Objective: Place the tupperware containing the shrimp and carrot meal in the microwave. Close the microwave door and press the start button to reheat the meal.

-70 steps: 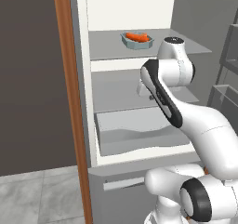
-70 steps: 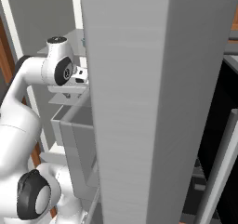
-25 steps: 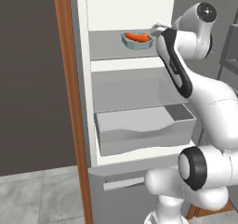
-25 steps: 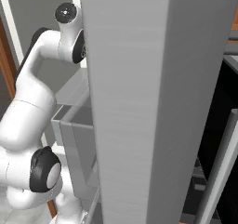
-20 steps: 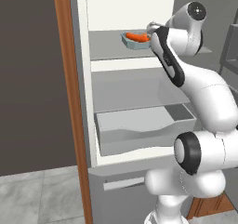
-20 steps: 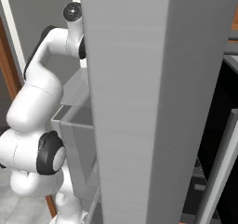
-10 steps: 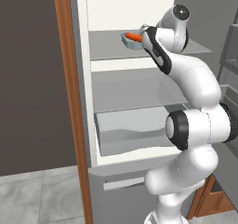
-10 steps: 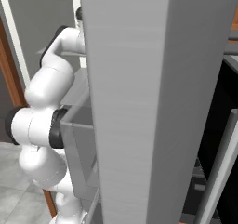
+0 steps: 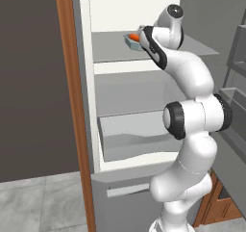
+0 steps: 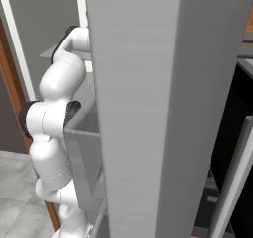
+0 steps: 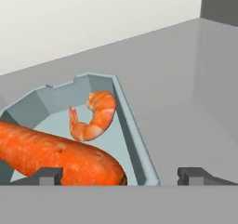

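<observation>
**Open claw poised at the tupperware on the fridge's upper shelf**

The gripper (image 11: 121, 174) stands wide open, its two dark fingertips (image 11: 44, 175) spread far apart at the bottom of the hand view. One tip sits over the inside of the tupperware (image 11: 132, 135), against the carrot; the other sits outside the tray's rim, above bare shelf. The near rim of the tray runs between them. Nothing is gripped.

The tupperware is a shallow, pale blue-grey tray with cut corners. Inside it, the carrot (image 11: 51, 155) lies lengthwise along the side nearest the claw, a thick orange piece. Just beyond the carrot a curled orange shrimp (image 11: 95, 116) rests on the tray floor, near the tray's far wall.

The tray rests on the grey upper shelf (image 11: 186, 93), with a white back wall behind it and a darker grey side wall at the far corner.

In the left base view the gripper (image 9: 142, 37) reaches in over that same upper shelf (image 9: 108, 48) of the open refrigerator (image 9: 85, 96), right at the tupperware (image 9: 129, 41), where a spot of orange shows. The white arm (image 9: 192, 125) rises from the floor in front and bends up to the shelf. Below the shelf, a grey drawer (image 9: 132, 137) sits pushed in. To the left of the shelf stands a brown wooden post (image 9: 72, 106) beside a dark panel.

In the right base view a broad grey door panel (image 10: 143, 113) stands to the right of the arm (image 10: 57, 108).
</observation>
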Controlling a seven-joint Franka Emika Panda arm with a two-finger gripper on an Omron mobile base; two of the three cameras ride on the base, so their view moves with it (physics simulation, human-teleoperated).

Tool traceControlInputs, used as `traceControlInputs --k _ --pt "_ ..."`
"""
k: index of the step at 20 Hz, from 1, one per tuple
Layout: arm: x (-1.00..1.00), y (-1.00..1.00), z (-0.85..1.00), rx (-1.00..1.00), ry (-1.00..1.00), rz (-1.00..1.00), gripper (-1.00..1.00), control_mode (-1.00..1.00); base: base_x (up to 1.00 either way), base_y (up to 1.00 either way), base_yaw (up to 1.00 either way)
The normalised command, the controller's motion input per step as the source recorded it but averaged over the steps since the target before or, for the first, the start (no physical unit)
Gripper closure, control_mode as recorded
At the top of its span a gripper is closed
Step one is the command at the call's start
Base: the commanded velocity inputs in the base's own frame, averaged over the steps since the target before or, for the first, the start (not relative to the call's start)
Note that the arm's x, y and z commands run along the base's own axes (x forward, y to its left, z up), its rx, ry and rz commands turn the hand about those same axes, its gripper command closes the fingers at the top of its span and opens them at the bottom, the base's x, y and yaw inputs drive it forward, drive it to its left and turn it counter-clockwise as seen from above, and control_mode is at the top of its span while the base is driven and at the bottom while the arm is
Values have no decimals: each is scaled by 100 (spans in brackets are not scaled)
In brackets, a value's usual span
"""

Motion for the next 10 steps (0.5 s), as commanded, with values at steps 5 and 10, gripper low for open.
traceControlInputs --k 5,10 --pt "28 14 -38 0 11 0 -100 -100 0 0 0" --pt "-2 1 -34 6 3 0 -100 -100 0 0 0"
